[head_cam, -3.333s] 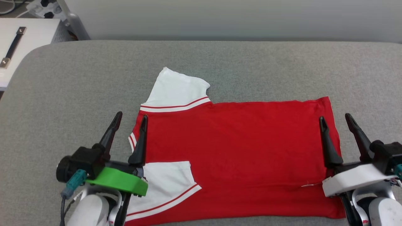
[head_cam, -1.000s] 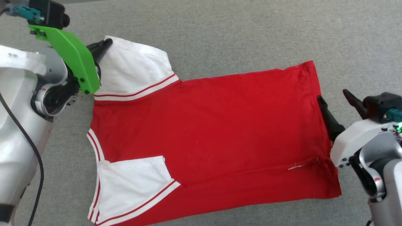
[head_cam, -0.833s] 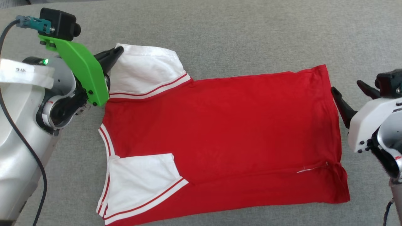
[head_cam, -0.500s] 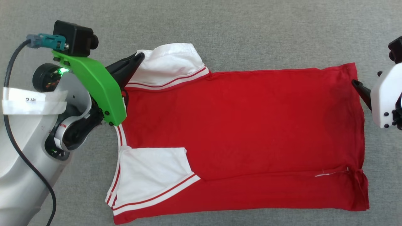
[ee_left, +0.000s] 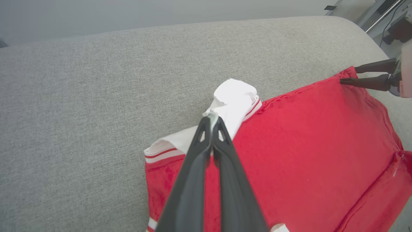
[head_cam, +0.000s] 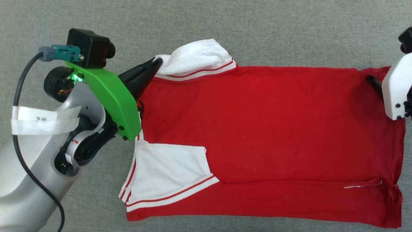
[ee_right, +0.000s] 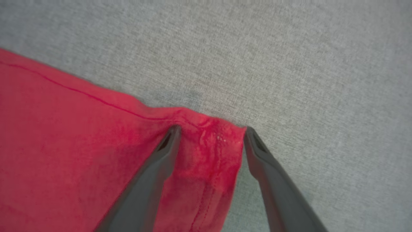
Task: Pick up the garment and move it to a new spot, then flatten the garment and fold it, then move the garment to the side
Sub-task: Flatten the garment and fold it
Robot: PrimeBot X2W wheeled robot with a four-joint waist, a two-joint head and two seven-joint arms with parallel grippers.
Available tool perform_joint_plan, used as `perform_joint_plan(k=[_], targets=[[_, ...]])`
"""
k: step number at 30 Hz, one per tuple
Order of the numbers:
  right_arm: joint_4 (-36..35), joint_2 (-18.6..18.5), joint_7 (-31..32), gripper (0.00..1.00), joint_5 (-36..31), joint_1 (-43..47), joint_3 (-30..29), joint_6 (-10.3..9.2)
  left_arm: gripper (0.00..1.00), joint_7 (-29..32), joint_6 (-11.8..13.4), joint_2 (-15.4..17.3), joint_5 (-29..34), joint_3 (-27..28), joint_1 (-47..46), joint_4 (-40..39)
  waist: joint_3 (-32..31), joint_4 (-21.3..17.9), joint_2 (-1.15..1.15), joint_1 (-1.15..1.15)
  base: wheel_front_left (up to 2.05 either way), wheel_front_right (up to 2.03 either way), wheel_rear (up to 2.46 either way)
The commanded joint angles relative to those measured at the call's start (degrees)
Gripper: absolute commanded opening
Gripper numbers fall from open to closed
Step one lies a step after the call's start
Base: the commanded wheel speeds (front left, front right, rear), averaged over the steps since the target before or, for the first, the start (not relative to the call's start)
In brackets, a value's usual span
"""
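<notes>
Our left gripper (ee_left: 211, 120) had its jaws pinched shut on the edge of the far white sleeve (head_cam: 196, 54), w/ only a thin bite of cloth btwn the tips. Our right gripper (ee_right: 210, 130) had its jaws spread wide, straddling the far hem corner of the garment (head_cam: 267, 129), gripping nothing. Risk, as we judged it: the thin bite could slip if we pulled, and w/ the right side unheld any tug from the left would drag and wrinkle the body. If the right jaws closed off-corner they might catch one layer only. The garment lay flat on the grey surface (head_cam: 257, 25), spanning btwn the two grippers, near sleeve (head_cam: 170, 167) folded onto the red body.
</notes>
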Motion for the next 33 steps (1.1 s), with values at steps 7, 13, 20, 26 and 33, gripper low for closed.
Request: perform_joint_plan(k=[7, 13, 20, 26, 33], targets=[[3.89, 0.21, -1.75, 0.00, 1.40, 1.16, 5.15, -0.04, 0.00, -0.84, 0.48, 0.01, 0.44, 0.04, 1.93, 0.39, -0.22, 0.33, 0.00, 0.00, 0.00, 0.00, 0.00], [5.73, 0.49, -8.58, 0.00, 1.74, 1.17, 4.14, -0.04, 0.00, -2.66, 0.79, -0.50, -0.25, 0.64, 3.44, 2.82, -3.11, -0.31, 0.00, 0.00, 0.00, 0.00, 0.00], [6.80, 1.40, -16.29, 0.00, 3.70, 3.48, 0.83, -0.04, 0.00, -4.91, 1.33, -0.52, -0.89, 1.30, 6.22, 5.18, -8.25, -1.02, 0.00, 0.00, 0.00, 0.00, 0.00], [4.93, 0.55, -21.96, 0.00, 6.07, 8.59, -1.43, -0.04, 0.00, -5.92, 2.07, -0.07, -1.59, 1.37, 9.48, 5.70, -12.28, -0.47, 0.00, 0.00, 0.00, 0.00, 0.00], [1.99, -0.04, -28.34, 0.00, 8.37, 15.81, -2.61, -0.04, 0.00, -6.98, 3.33, 0.74, -2.82, 1.23, 14.97, 4.43, -15.57, 0.21, 0.00, 0.00, 0.00, 0.00, 0.00]])
